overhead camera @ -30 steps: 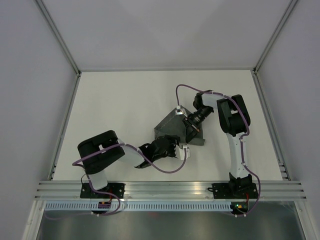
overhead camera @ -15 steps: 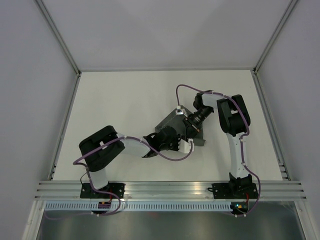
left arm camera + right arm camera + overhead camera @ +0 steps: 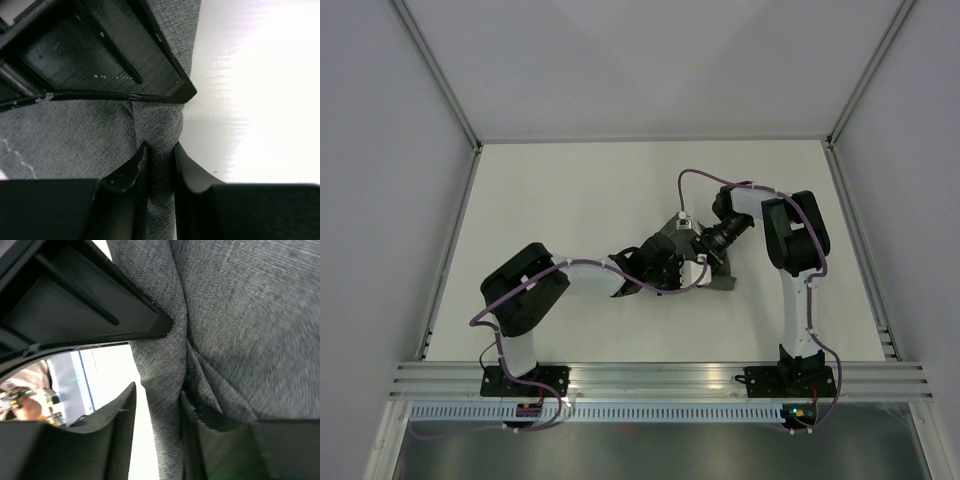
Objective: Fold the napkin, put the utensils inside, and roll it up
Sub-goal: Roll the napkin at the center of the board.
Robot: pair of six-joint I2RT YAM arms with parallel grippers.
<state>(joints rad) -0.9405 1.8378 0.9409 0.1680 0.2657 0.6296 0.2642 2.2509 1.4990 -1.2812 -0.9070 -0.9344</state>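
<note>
napkin (image 3: 75, 132) perhaps narrower, more bunched than before

Left arm (image 3: 582, 277), right arm (image 3: 800, 300): white links, black joints, purple cables (image 3: 705, 174) trailing; left end effector (image 3: 159, 150) matte black.

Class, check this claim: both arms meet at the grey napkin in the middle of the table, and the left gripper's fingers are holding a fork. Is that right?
Not quite. The left gripper holds no fork. Its fingers are pinching a fold of the grey napkin, as the left wrist view shows. The rest of the claim stands.
</note>
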